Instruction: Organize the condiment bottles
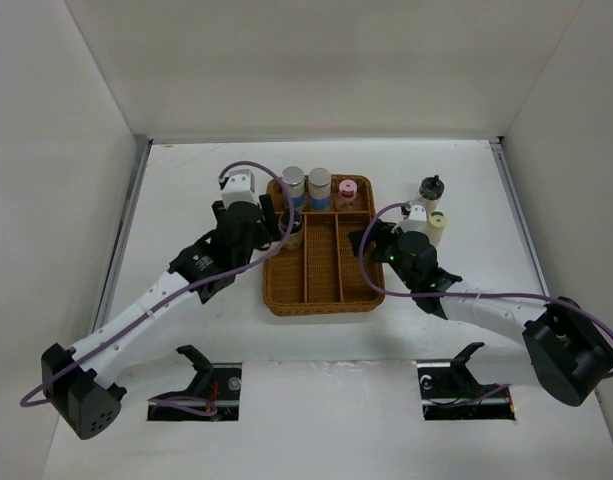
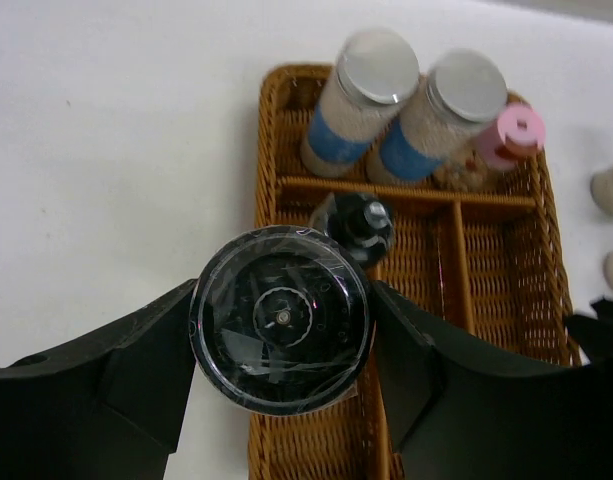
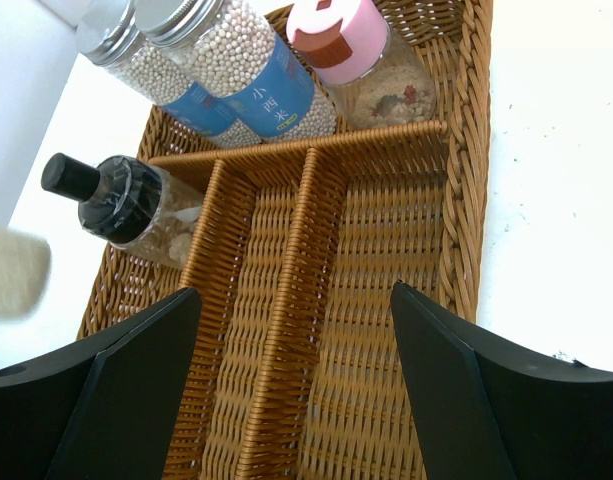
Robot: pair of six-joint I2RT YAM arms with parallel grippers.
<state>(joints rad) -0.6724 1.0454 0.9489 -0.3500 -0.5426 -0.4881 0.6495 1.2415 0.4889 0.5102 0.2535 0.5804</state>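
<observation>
1. The left end effector (image 2: 283, 305) is clenched on a black-lidded jar (image 2: 281, 325) at the left side of the wicker tray (image 1: 326, 306). The jar is held clear of the tray floor.
2. A knob-topped black bottle (image 2: 358, 225) stands just beyond the held jar, in the tray's left compartment.
3. Two grey-capped jars (image 1: 293, 182) with blue labels and a pink-capped jar (image 1: 346, 188) stand side by side in the far compartment.
4. The right end effector (image 3: 294, 295) hangs released and empty above the long compartments.
5. A black-topped shaker (image 1: 432, 187) and a pale-yellow-capped jar (image 1: 437, 222) stand on the bench (image 1: 186, 180), right of the tray.
</observation>
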